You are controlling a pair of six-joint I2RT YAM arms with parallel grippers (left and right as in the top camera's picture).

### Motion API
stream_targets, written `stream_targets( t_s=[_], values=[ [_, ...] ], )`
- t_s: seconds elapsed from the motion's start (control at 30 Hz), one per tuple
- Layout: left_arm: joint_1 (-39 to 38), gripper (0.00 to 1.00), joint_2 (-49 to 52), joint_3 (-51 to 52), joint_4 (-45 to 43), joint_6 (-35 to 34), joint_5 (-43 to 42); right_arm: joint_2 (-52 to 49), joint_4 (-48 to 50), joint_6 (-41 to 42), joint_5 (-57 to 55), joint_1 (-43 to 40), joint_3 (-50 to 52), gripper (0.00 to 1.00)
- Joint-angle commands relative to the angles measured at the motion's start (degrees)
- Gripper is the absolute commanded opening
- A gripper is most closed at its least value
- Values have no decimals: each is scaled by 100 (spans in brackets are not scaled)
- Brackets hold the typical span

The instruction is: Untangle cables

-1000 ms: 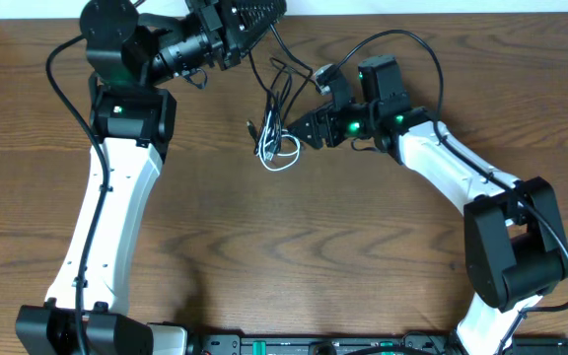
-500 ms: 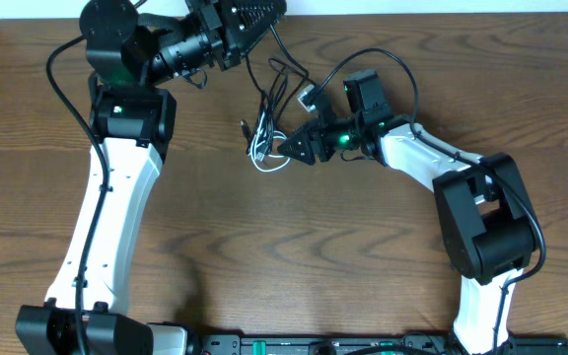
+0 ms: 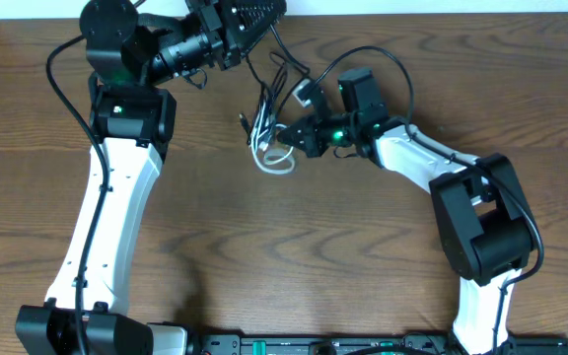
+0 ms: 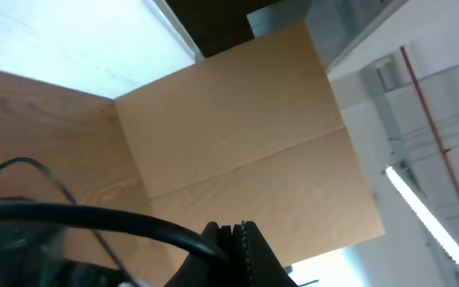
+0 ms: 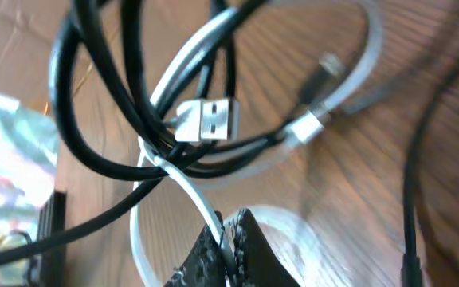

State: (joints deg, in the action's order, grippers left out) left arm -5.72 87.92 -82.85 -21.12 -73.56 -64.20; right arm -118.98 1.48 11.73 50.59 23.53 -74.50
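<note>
The cables hang as a small tangle from my left gripper, over the table's back middle: thin black cords and a white cord looped below them. My left gripper is raised at the back edge, shut on a black cord that runs down into the tangle from its pinched jaws. My right gripper is at the tangle's right side, shut on the white cord. In the right wrist view the black cords cross over the white one, and a silver USB plug sits among them.
A thicker black robot wire arcs behind the right arm. The left arm stretches along the table's left side. A black rail runs along the front edge. A light brown panel stands at the table's right end.
My right gripper has moved left into the tangle and shut on the white cord. The tangle shifted slightly left. The left gripper has kept its hold and place.
</note>
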Motion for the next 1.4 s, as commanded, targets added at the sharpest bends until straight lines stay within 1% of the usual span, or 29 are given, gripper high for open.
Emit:
stream_targets(
  t_s=[0.0, 0.03, 0.1, 0.23, 0.33, 0.43, 0.53, 0.63, 0.7, 0.73, 0.83, 0.87, 0.93, 1.0, 1.1, 1.2, 1.37],
  values=[
    [68, 7, -20, -63, 339, 1235, 13, 417, -310, 516, -101, -516, -79, 2],
    [98, 8, -20, -63, 654, 1464, 114, 581, -505, 459, -101, -658, -79, 2],
    [195, 7, -20, -63, 1556, 1956, 496, 907, -879, 308, -122, -905, -79, 2],
    [407, 7, -15, -63, 3519, 3045, 1775, 1620, -1596, 146, -317, -1386, -79, 1],
    [470, 7, -15, -63, 4540, 3751, 2859, 2061, -1996, 146, -382, -1700, -79, 1],
    [468, 7, -15, -63, 5160, 4096, 3722, 2404, -2280, 149, -455, -1987, -79, 1],
    [468, 8, -17, -63, 5438, 4350, 4146, 2671, -2551, 146, -723, -2188, -79, 1],
    [468, 7, -17, -63, 5545, 4599, 4166, 2771, -2820, 22, -964, -2247, -79, 1],
    [468, 7, -15, -50, 5611, 4612, 4234, 2723, -2962, -9, -1049, -2177, -76, 1],
    [468, 7, -15, -15, 5630, 4614, 4297, 2669, -3051, -44, -1095, -2094, -76, 4],
    [468, 7, -9, 105, 5729, 4610, 4605, 2483, -3211, -66, -1303, -1823, -76, 26],
    [468, 8, 11, 168, 5875, 4610, 4896, 2319, -3237, -63, -1478, -1613, -76, 38],
    [468, 7, 61, 201, 6081, 4610, 5204, 2135, -3235, -35, -1764, -1386, -76, 43],
    [468, 7, 146, 201, 6266, 4612, 5473, 1908, -3241, 92, -2308, -1143, -76, 47],
    [468, 7, 251, 201, 6424, 4610, 5729, 1543, -3195, 109, -2879, -890, -76, 48],
    [468, 7, 321, 201, 6520, 4612, 5831, 1093, -3010, 85, -3189, -693, -76, 48],
    [468, 7, 358, 201, 6533, 4614, 5836, 472, -2433, -2, -3270, -435, -76, 46]
  ],
)
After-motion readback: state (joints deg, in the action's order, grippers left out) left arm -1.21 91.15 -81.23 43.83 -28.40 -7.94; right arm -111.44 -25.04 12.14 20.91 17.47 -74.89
